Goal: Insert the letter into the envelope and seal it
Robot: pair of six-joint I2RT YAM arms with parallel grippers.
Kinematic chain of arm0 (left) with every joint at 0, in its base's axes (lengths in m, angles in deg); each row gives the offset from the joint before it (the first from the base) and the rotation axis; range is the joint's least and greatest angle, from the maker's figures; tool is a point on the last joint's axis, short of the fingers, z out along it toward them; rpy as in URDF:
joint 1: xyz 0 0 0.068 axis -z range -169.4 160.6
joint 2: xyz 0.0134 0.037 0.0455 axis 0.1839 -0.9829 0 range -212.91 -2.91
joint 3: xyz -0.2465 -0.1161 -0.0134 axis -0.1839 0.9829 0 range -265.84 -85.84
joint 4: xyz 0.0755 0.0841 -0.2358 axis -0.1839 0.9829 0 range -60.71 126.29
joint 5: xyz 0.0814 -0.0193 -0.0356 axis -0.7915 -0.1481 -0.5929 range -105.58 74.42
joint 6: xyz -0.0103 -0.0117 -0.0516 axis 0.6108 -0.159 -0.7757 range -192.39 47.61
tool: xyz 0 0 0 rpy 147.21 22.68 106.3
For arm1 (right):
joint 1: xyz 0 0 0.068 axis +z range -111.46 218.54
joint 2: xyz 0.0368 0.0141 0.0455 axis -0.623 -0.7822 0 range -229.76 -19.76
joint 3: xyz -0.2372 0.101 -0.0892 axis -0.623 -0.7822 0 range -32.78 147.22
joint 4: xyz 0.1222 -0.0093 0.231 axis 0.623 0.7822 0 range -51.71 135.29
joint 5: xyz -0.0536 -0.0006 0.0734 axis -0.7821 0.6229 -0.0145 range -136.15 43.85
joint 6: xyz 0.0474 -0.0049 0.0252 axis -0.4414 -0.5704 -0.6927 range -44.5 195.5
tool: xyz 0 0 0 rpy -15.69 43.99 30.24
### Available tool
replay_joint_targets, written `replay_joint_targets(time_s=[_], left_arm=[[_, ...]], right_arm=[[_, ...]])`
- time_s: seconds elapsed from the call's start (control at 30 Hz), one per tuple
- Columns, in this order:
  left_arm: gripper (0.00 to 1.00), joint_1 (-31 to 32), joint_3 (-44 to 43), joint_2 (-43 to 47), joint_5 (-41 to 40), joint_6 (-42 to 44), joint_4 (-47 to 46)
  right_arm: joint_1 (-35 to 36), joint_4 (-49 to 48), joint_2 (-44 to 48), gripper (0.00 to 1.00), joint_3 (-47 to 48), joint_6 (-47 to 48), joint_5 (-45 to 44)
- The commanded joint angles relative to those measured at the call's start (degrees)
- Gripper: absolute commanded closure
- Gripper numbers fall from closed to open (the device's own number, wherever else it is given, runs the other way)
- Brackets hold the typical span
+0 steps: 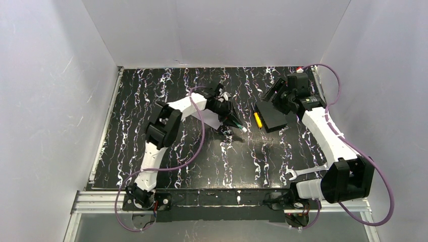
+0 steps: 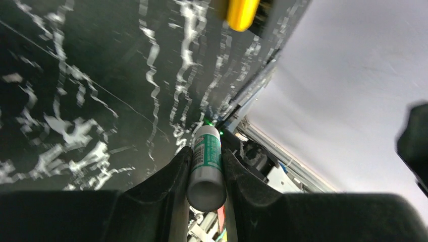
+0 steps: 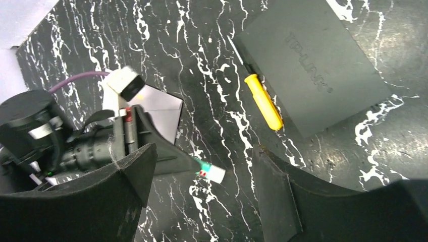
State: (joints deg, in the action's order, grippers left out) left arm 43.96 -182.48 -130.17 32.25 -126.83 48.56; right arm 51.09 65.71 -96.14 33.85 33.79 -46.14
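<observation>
Left fingers are clamped on a glue stick, its tube lying lengthwise between them with the tip poking out in front. The envelope lies flat on the table just behind and beneath that gripper, pale lavender-white with one pointed corner showing and the rest hidden. So the left arm is by far the nearer. The letter can't be picked out on its own. Right fingers are spread wide and hold nothing, well apart over by the black TP-LINK box and yellow-handled screwdriver.
</observation>
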Motion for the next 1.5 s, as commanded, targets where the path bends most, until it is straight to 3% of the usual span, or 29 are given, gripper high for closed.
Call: replay_joint_targets(time_s=[0.0,0.17,0.3,0.4,0.63,0.83,1.03,1.13,1.37,1.47], left_arm=[[0.93,1.11,-5.39,-4.33,1.08,0.39,9.30],[0.76,2.60,-7.66,-7.69,2.06,-0.55,9.92],[0.50,2.74,-7.47,-8.24,0.97,-1.25,9.26],[0.39,2.75,-6.58,-6.88,-0.40,-2.06,7.16],[0.28,3.02,-1.46,1.26,-0.02,-3.58,0.87],[0.15,3.31,4.90,17.54,-0.16,-3.06,2.40],[0.02,3.03,5.29,35.03,-13.89,5.42,16.96],[0.02,2.77,5.06,44.67,-24.83,8.98,23.67],[0.02,2.67,4.02,65.67,-46.00,20.62,32.93],[0.02,2.67,-2.80,69.55,-53.29,21.96,41.85]], right_arm=[[-0.25,2.81,1.85,0.24,-0.72,1.85,-3.36],[-0.25,2.64,2.81,0.23,-1.53,2.12,-3.00],[-0.27,3.24,2.86,0.23,-1.73,2.61,-1.30],[-0.27,3.36,3.75,0.23,-2.19,2.73,-0.41],[-0.25,4.50,8.16,0.23,-3.05,2.39,-0.43],[-0.25,9.42,11.25,0.23,0.65,4.12,-0.63],[-0.25,11.96,16.10,0.16,5.48,9.09,-1.87],[-0.25,15.53,17.21,0.02,10.20,12.32,-5.86],[-0.24,22.10,17.52,0.01,21.39,18.20,-12.44],[-0.25,30.83,14.71,0.01,32.67,18.41,-16.29]])
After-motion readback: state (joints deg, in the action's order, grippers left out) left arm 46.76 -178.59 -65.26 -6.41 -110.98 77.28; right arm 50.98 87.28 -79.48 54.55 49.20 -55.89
